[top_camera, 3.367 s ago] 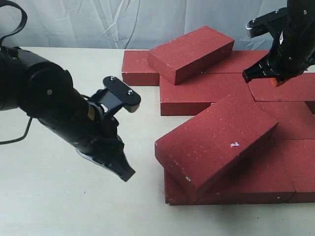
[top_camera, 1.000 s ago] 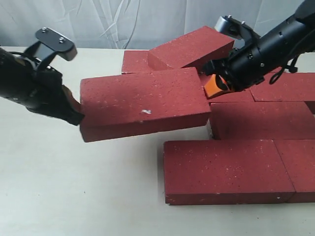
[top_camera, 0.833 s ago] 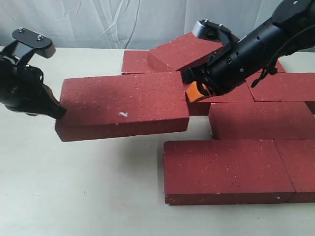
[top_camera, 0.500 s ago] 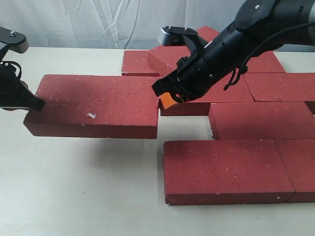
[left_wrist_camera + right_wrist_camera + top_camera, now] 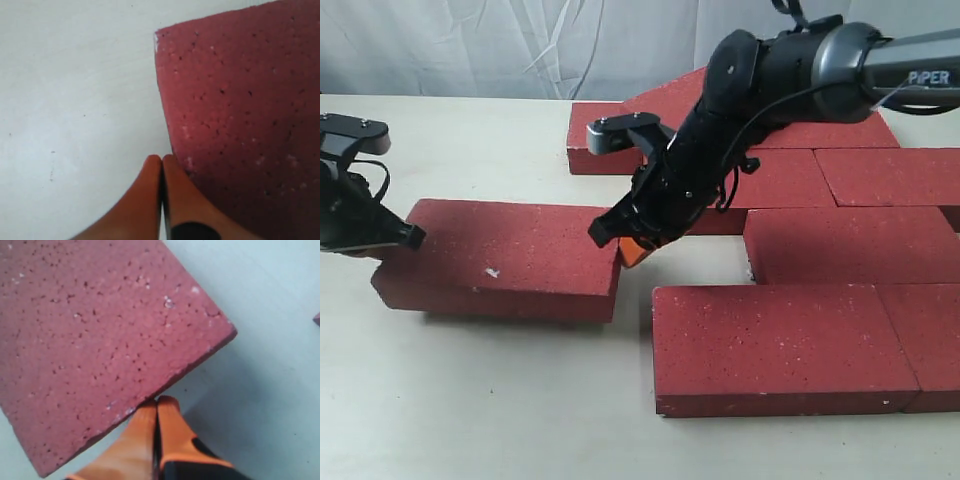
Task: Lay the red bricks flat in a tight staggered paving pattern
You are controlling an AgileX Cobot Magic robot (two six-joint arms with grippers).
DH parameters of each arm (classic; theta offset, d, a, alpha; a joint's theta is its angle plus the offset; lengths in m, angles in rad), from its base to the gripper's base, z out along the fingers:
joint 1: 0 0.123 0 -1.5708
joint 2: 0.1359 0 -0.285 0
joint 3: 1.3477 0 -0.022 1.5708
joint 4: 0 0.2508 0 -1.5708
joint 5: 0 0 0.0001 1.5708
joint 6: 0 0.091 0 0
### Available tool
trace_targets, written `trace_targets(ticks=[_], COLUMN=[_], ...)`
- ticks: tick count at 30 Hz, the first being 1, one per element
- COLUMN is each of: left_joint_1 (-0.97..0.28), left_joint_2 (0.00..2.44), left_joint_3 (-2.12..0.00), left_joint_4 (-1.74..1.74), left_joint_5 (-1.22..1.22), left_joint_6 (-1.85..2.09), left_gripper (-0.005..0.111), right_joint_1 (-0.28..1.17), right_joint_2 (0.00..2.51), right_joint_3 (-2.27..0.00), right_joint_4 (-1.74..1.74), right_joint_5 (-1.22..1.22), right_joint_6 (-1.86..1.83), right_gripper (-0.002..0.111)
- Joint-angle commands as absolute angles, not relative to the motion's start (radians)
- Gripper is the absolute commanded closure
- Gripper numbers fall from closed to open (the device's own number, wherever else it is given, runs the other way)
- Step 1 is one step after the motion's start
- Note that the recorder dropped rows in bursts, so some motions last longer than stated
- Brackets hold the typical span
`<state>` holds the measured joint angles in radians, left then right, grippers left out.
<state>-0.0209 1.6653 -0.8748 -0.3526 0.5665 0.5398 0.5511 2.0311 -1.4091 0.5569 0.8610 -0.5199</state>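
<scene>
The left arm is cut off at the frame edge, and the right arm hides most of a tilted brick (image 5: 665, 95) at the back. The laid bricks (image 5: 785, 345) run out of the picture on the right. A shadow lies under the loose brick (image 5: 500, 262), so I cannot tell whether it sits fully on the table (image 5: 470, 400). Nor can I tell whether the fingertips actually touch it.

The left gripper (image 5: 410, 238) is at the brick's left end and the right gripper (image 5: 632, 252) at its right end. In both wrist views the orange fingers (image 5: 145, 200) (image 5: 140, 440) are pressed together, pinching nothing, with their tips right at the brick's edge.

Half a second ago this brick hung higher between the two grippers; it has since come down close to the table. The right arm has followed it further across to the left. A few seconds back it lay tilted on top of the front bricks.

The brick is flat, broad face up, with the white chip (image 5: 492, 271) on top. Its long axis runs left to right in the exterior view — roughly parallel to the laid rows. It sits left of the paved patch, apart from it — its right end is near the front brick's left corner.
</scene>
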Motion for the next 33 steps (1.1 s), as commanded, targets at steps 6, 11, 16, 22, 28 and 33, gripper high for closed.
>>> trace_targets(ticks=[6, 11, 16, 22, 28, 33], left_joint_1=[-0.021, -0.008, 0.068, 0.142, 0.147, 0.147], left_joint_2=[1.754, 1.774, 1.774, 1.774, 1.774, 1.795], left_joint_3=[-0.877, -0.877, -0.887, -0.889, -0.913, -0.967], left_joint_4=[-0.392, -0.384, -0.395, -0.419, -0.463, -0.452], left_joint_5=[0.516, 0.489, 0.499, 0.499, 0.537, 0.609], left_joint_6=[0.533, 0.528, 0.503, 0.472, 0.418, 0.333], left_gripper=[0.107, 0.107, 0.107, 0.107, 0.107, 0.107], right_joint_1=[0.559, 0.559, 0.559, 0.559, 0.559, 0.559], right_joint_2=[2.104, 2.104, 2.104, 2.087, 1.997, 1.91], right_joint_3=[-1.421, -1.421, -1.421, -1.421, -1.421, -1.418], right_joint_4=[0.567, 0.535, 0.424, 0.288, 0.129, 0.118], right_joint_5=[0.762, 0.73, 0.725, 0.739, 0.859, 0.934], right_joint_6=[-0.519, -0.472, -0.356, -0.208, -0.094, -0.048], right_gripper=[0.109, 0.109, 0.109, 0.109, 0.109, 0.109])
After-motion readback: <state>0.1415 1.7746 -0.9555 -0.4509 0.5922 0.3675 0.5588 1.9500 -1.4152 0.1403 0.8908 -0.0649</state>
